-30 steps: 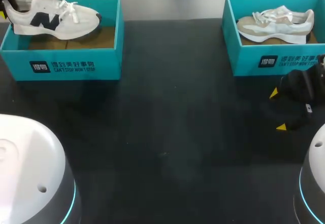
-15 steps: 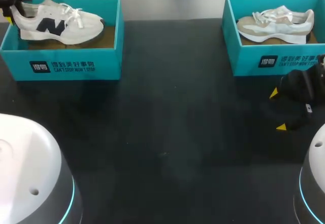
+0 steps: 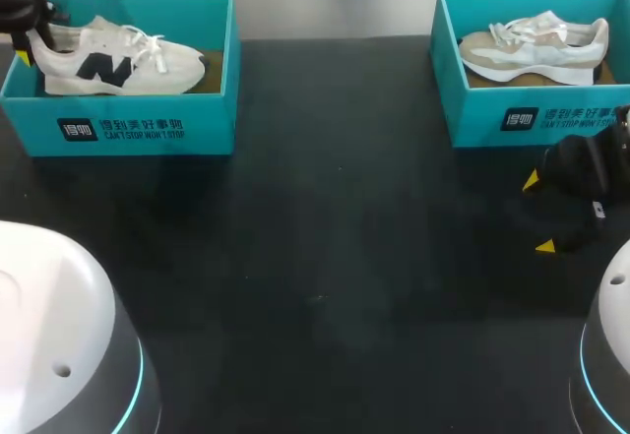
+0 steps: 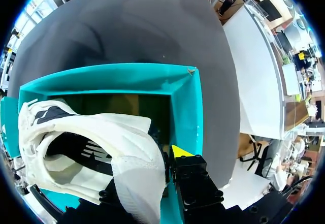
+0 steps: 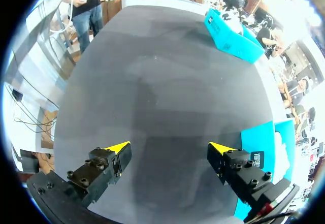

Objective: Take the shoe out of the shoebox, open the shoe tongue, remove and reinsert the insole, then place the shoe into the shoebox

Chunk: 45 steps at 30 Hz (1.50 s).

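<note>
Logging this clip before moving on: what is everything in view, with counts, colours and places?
boxes: 2, teal; left box at the table's far left, right box at its far right
white shoe: 1, white with dark logo, in left box
beige shoe: 1, beige and white, in right box
table: 1, black
arm bases: 2, white; left base, right base
left gripper: black, yellow tips, shut on white shoe's heel
right gripper: same colours, open, over table before right box
</note>
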### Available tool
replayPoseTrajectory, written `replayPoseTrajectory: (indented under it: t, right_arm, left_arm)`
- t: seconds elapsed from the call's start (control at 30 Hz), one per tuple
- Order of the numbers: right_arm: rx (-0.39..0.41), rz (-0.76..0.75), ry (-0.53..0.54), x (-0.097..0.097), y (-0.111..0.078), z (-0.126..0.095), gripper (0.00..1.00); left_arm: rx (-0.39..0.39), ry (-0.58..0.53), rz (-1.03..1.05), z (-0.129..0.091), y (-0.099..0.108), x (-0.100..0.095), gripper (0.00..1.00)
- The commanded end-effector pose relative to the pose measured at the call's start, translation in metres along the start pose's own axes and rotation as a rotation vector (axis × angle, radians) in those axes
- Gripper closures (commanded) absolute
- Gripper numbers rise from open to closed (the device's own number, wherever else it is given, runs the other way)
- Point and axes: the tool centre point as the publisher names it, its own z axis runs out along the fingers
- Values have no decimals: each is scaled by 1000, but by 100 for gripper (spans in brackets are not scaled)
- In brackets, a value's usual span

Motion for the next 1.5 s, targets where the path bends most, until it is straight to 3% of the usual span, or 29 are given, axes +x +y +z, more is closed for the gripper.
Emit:
replayPoseTrajectory:
  t: [0.03,0.77,1.5]
  right_arm:
    - [4,1,-1,1,1,1,0]
    - [4,1,-1,1,1,1,0]
    - [4,1,-1,1,1,1,0]
  left_arm:
    - [0,4,-5,8,1,-3,100]
    - [42,31,-9,51,2,-8,100]
    - [88,17,-14,81,-17,-12,100]
